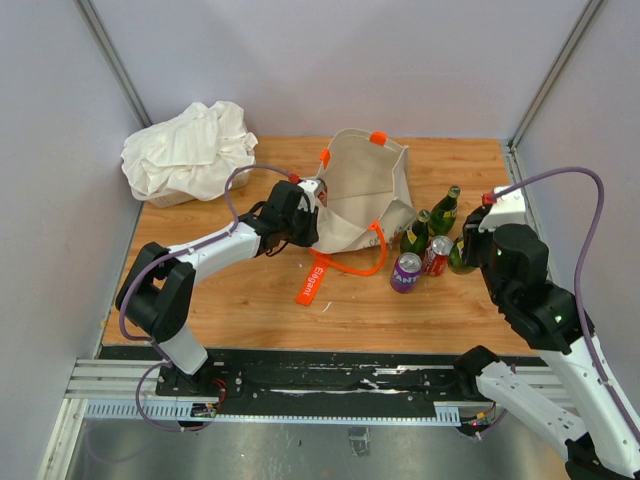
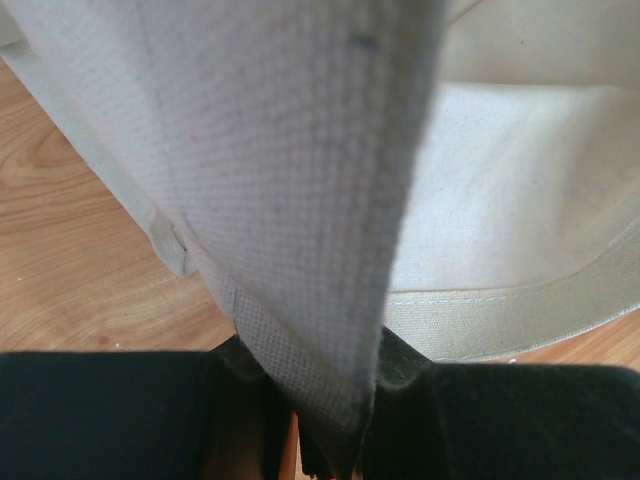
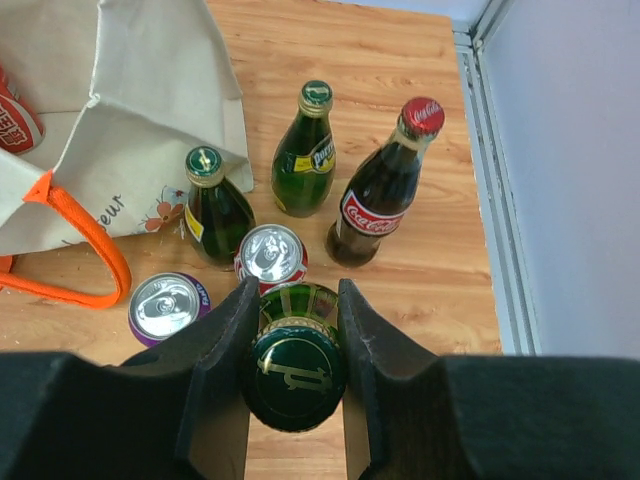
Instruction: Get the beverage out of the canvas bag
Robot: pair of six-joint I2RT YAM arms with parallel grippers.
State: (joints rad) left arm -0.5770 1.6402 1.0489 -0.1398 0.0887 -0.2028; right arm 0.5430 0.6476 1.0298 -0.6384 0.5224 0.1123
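Note:
The beige canvas bag (image 1: 362,195) with orange handles (image 1: 362,262) lies at the table's middle. My left gripper (image 1: 306,214) is shut on the bag's left edge; in the left wrist view the cloth (image 2: 300,150) runs down between the fingers of the gripper (image 2: 330,420). My right gripper (image 1: 468,250) is to the right of the bag, shut on the neck of a green bottle (image 1: 458,258). In the right wrist view the gripper (image 3: 295,300) holds this bottle (image 3: 296,375) upright next to the red can (image 3: 270,255). I cannot tell whether it touches the table.
Right of the bag stand two green bottles (image 1: 443,210) (image 1: 415,236), a purple can (image 1: 406,272), a red can (image 1: 436,256) and a cola bottle (image 3: 385,190). A white cloth bundle (image 1: 188,150) lies at the back left. An orange tag (image 1: 312,283) lies in front of the bag.

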